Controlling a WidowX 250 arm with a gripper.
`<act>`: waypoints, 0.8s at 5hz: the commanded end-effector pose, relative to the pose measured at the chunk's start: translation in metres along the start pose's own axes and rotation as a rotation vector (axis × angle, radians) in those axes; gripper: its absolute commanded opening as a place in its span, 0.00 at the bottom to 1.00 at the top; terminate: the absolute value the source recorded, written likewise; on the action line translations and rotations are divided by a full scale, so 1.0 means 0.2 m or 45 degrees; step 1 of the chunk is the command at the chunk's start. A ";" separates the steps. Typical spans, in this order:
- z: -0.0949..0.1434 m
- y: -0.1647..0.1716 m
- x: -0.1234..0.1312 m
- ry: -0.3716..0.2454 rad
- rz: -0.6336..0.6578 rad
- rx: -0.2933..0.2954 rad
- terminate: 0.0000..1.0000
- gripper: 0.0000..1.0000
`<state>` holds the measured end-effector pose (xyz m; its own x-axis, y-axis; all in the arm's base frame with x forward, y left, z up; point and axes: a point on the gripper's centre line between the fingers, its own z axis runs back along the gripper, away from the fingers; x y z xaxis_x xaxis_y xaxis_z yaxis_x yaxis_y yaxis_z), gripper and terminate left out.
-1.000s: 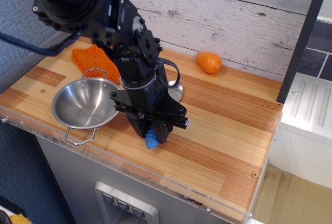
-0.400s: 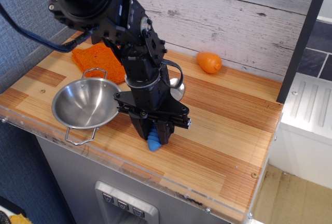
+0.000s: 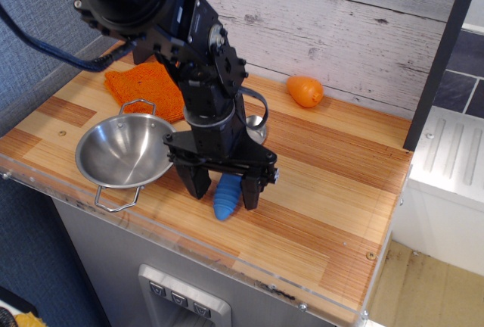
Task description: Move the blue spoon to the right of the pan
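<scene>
The blue spoon lies on the wooden counter just right of the pan; its ribbed blue handle points toward the front edge and its silver bowl shows behind the arm. The pan is a shiny steel bowl with two wire loop handles, at the front left. My black gripper hangs straight over the handle with its fingers spread on either side of it, open and apart from the handle.
An orange cloth lies behind the pan at the back left. An orange fruit sits by the back wall. The counter's front edge is close below the spoon. A dark post stands at the right.
The fingers were closed around the blue handle before; now they have opened wide and the spoon rests on the counter. The arm has shifted slightly to the right.
</scene>
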<state>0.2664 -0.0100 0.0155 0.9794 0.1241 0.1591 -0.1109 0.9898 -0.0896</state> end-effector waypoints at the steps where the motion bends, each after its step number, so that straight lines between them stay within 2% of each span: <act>1: 0.19 0.06 0.03 -0.104 0.020 0.001 0.00 1.00; 2: 0.31 0.06 0.04 -0.172 0.038 -0.002 0.00 1.00; 3: 0.47 0.06 0.05 -0.283 0.051 -0.015 0.00 1.00; 4: 0.58 0.06 0.04 -0.360 0.101 -0.102 0.00 1.00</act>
<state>0.2598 -0.0039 0.1185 0.8911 0.2309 0.3908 -0.1693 0.9679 -0.1859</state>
